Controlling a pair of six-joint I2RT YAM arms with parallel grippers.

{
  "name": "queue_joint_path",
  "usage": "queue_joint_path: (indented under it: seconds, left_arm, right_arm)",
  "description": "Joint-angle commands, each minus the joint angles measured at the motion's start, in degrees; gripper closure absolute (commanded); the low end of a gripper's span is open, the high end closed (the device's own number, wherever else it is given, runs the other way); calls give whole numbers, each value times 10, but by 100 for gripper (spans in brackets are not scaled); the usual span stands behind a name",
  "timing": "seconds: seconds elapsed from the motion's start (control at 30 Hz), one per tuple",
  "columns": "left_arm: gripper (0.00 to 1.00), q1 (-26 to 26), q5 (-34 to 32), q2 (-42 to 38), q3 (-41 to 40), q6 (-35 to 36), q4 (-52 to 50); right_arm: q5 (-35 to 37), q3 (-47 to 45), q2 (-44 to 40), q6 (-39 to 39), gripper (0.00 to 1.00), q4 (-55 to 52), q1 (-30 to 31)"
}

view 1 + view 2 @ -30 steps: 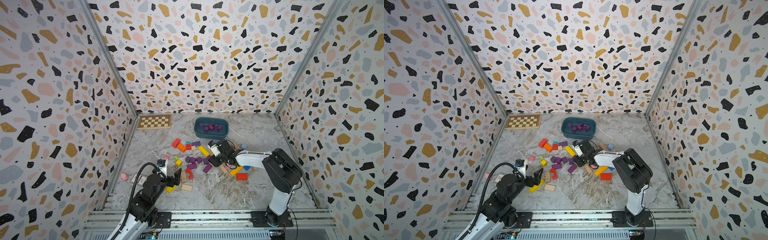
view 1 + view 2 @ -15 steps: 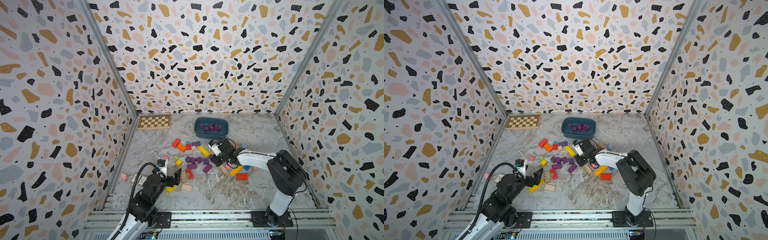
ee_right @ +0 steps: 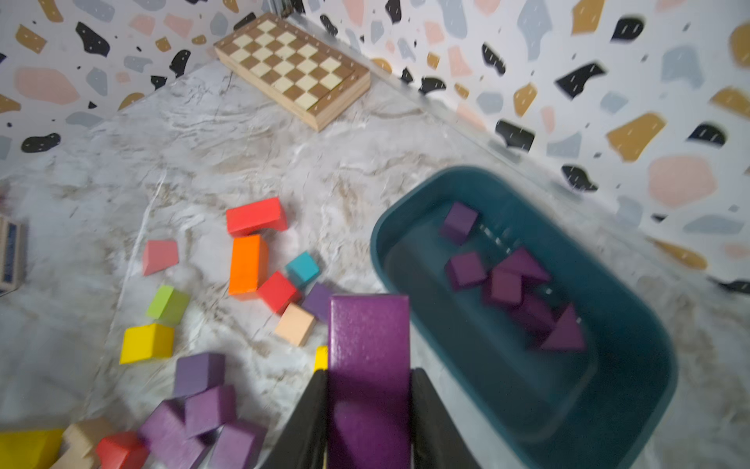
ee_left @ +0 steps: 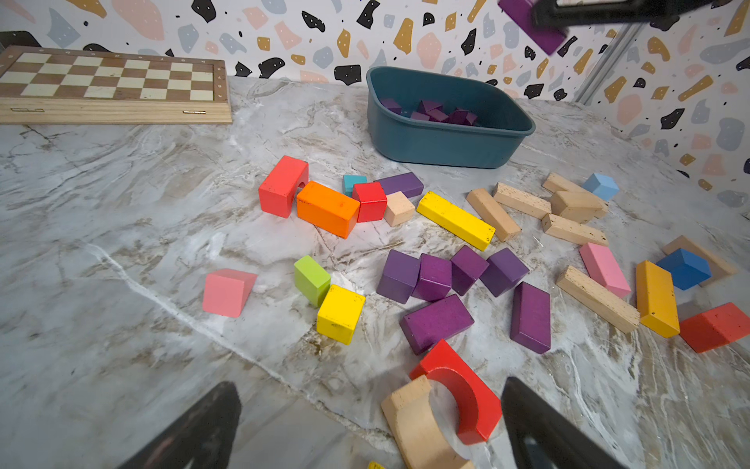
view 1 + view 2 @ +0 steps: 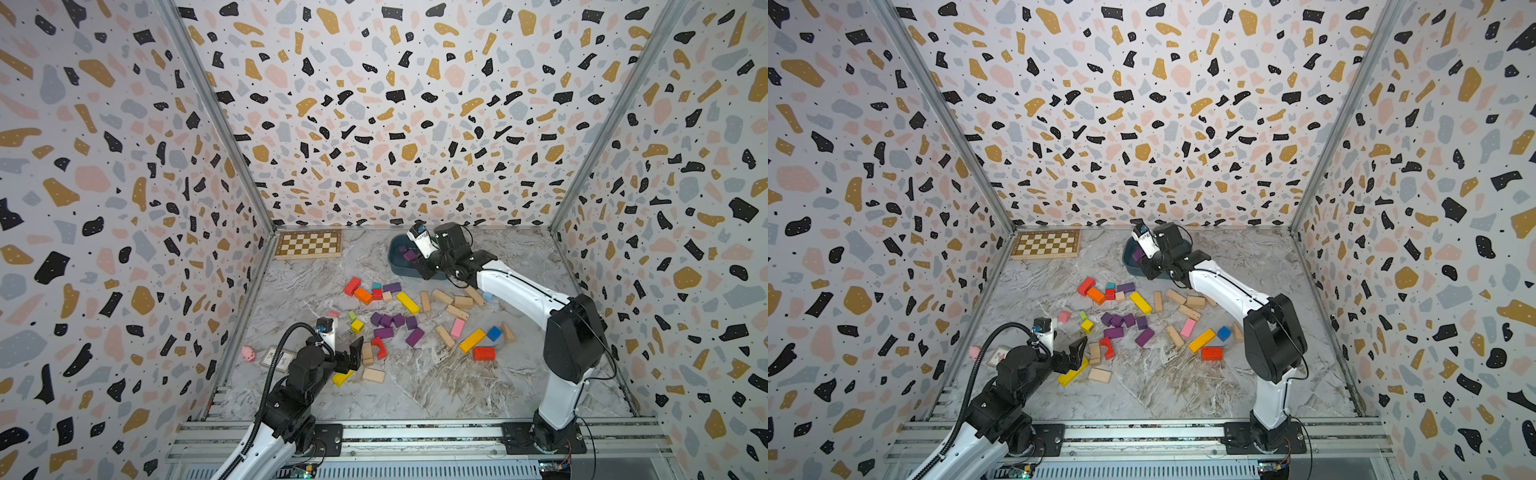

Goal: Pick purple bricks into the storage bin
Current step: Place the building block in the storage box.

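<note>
Above the storage bin's [image 3: 649, 365] rim, on the side facing the scattered blocks, the right gripper [image 3: 368, 379] pinches a purple bar [image 3: 367, 325] by its long sides, likely so that letting go drops it beside the purple bricks [image 3: 503, 284] lying inside. Loose purple bricks [image 4: 434, 280] lie apart from the bin. Farther from it, the left gripper [image 4: 369, 390] hangs wide open and empty.

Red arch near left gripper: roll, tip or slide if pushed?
Probably slides: the red arch lies on its flat face. Looks like rigid painted wood, so no flex. It nests against the tan arch, which would likely get shoved along.
</note>
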Motion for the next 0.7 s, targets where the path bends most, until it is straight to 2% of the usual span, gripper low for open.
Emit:
queue_joint_path:
  seconds: [0.0, 0.3, 0.5, 0.67]
  left_arm:
    - [1, -1, -6, -5, 8, -2, 31]
    - [1, -1, 2, -5, 6, 2, 35]
    - [1, -1, 3, -2, 6, 3, 38]
    - [1, -1, 4, 0, 6, 3, 39]
  right_arm:
    - [-43, 65, 65, -103, 100, -27, -24]
    - [-125, 265, 236, -283, 100, -80, -62]
    - [-147, 360, 309, -327, 100, -120, -64]
    - [-181, 372, 328, -353, 100, -124, -63]
